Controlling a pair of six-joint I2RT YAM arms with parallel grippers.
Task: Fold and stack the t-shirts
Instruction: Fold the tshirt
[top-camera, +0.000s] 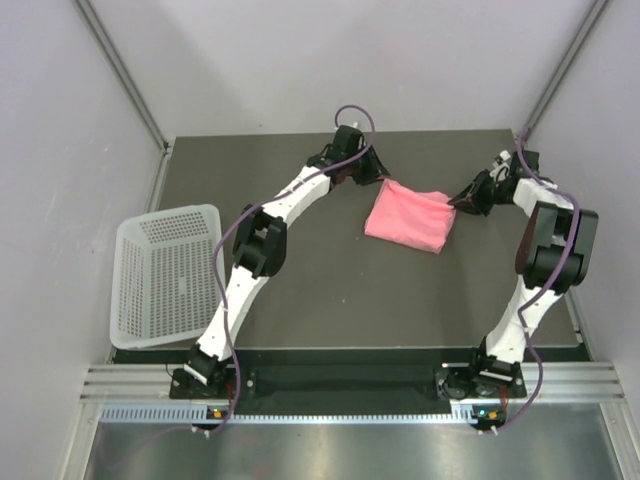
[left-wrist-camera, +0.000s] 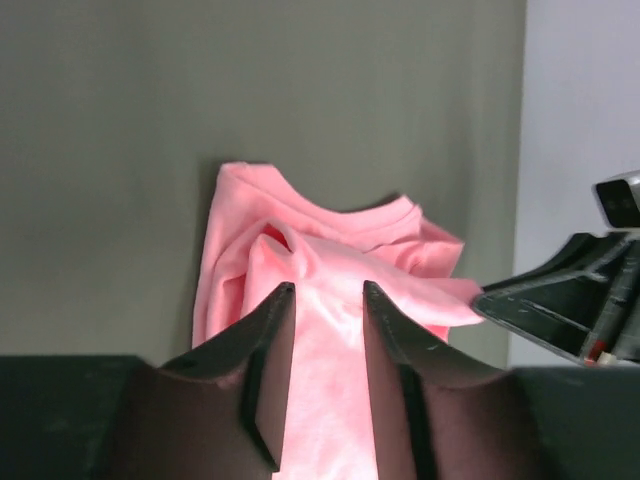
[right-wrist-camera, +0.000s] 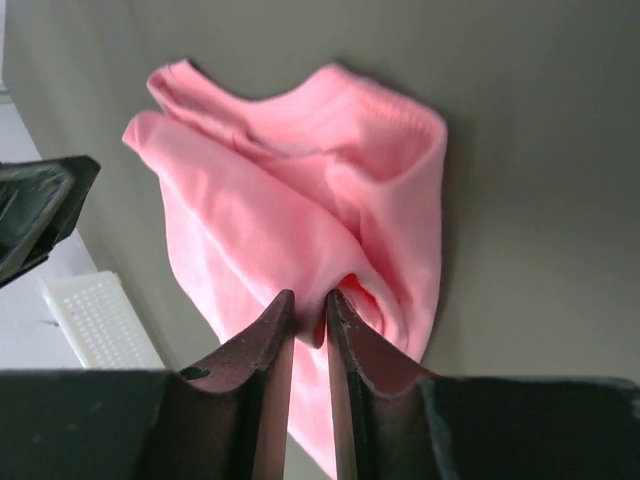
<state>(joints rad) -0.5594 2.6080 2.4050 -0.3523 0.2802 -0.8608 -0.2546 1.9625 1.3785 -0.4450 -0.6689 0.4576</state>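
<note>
T-shirt, light, thin and limp, lies half-folded on the table, far centre. Left gripper and right gripper are opening at opposite edges; corners likely give the surest hold.

T-shirt lies on table, basket at left edge.

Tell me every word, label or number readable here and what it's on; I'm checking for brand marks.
None can be read in any view.
The t-shirt: plain pink, no print or tag showing.
The basket: white, no label showing.
The front rail: tiny coloured specks, too small to read.
</note>
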